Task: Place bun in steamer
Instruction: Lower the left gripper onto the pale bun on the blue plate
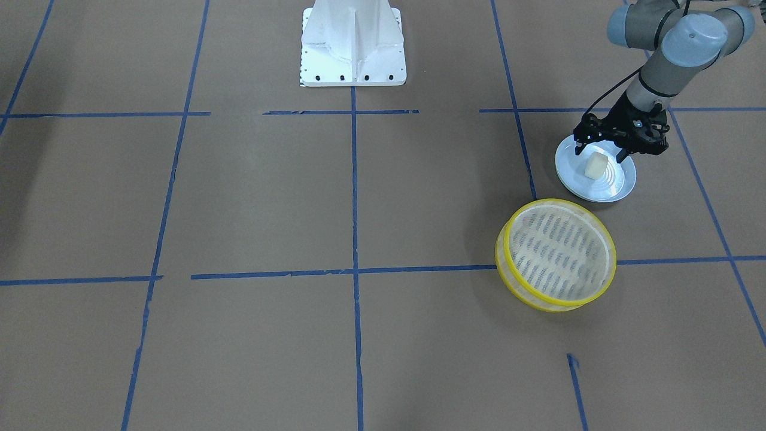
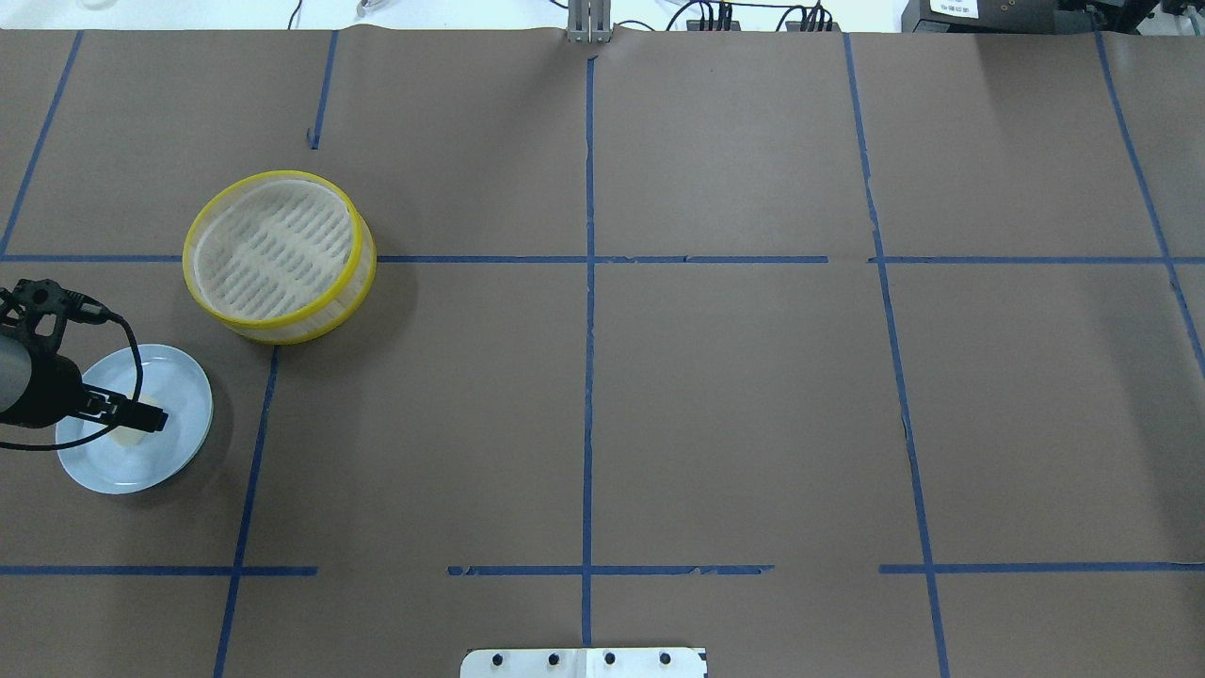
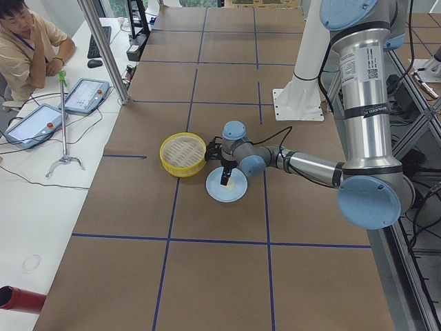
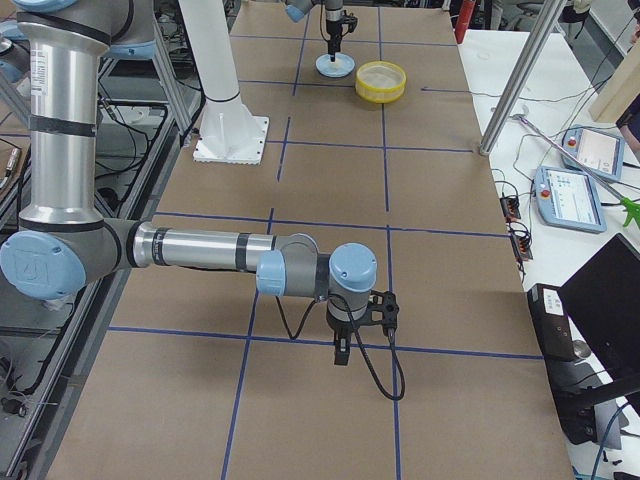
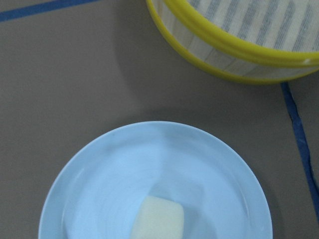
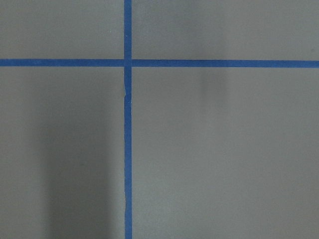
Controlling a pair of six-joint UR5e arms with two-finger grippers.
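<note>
The cream-white bun (image 1: 596,166) lies on a light-blue plate (image 1: 622,188) at the table's left side. It also shows in the left wrist view (image 5: 159,220), low in the frame. My left gripper (image 1: 598,155) hangs open just over the plate, one finger on each side of the bun, not closed on it. The yellow-rimmed steamer (image 1: 556,254) stands empty beside the plate, and shows in the overhead view (image 2: 278,254) and the left wrist view (image 5: 239,40). My right gripper (image 4: 341,352) hangs over bare table far away; it is open.
The white robot base (image 1: 353,45) stands at the table's near-robot edge. Brown paper with blue tape lines (image 2: 588,282) covers the table. An operator (image 3: 27,48) sits beyond the table's far side with tablets.
</note>
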